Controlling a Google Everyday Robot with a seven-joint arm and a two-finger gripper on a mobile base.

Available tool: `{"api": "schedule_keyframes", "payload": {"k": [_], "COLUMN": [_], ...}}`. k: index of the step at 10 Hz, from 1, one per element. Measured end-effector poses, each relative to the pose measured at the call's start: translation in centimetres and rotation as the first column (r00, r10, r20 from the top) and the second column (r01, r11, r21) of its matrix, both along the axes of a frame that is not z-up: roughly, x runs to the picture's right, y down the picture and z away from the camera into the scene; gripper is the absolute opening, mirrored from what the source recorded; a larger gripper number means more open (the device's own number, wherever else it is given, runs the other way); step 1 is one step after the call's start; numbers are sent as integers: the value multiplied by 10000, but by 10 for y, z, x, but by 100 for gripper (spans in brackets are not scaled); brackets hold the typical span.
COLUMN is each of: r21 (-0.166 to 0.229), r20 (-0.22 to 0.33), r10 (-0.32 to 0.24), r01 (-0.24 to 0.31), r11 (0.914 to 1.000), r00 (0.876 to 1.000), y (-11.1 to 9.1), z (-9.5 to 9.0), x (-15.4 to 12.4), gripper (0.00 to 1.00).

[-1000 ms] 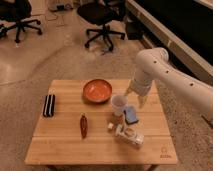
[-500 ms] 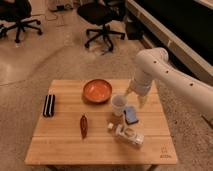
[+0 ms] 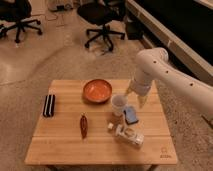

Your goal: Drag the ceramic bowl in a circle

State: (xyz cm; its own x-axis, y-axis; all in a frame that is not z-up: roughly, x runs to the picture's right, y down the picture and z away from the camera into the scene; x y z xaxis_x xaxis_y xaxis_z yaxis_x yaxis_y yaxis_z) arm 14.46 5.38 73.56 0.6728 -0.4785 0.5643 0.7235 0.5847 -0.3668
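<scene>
Claw (image 3: 135, 98) spread wide, empty, beside white cup (image 3: 119, 104), right of ceramic bowl (image 3: 97, 91)

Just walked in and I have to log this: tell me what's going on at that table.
A one-armed robot is reaching over the right side of the table. Its hand hangs just right of the cup, near a blue pad. The bowl it must drag sits left of the cup, near the table's back edge, and the hand is not on it. The drag has not begun.
</scene>
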Motion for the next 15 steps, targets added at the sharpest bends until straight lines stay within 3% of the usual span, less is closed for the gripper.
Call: {"api": "schedule_keyframes", "payload": {"k": [3,6,8,11,13,15], "r21": [56,918,1603,2500,2776,2925], "r20": [-20,117,332,699,895,1159], "r10": [-5,-285,-580,-1437,-2066,-2891], "r01": [5,274,520,1221,1748,2455], "r11": [10000,9954,9857,9605,9447,9242], "r00": [10000,9995,9978,9872,9743,9503], "y": [-2,-34,-61,-88,-92,-84], "z": [1,19,41,84,109,139], "x": [1,-9,-26,-50,-69,-95], "gripper": [65,65,65,65,65,65]}}
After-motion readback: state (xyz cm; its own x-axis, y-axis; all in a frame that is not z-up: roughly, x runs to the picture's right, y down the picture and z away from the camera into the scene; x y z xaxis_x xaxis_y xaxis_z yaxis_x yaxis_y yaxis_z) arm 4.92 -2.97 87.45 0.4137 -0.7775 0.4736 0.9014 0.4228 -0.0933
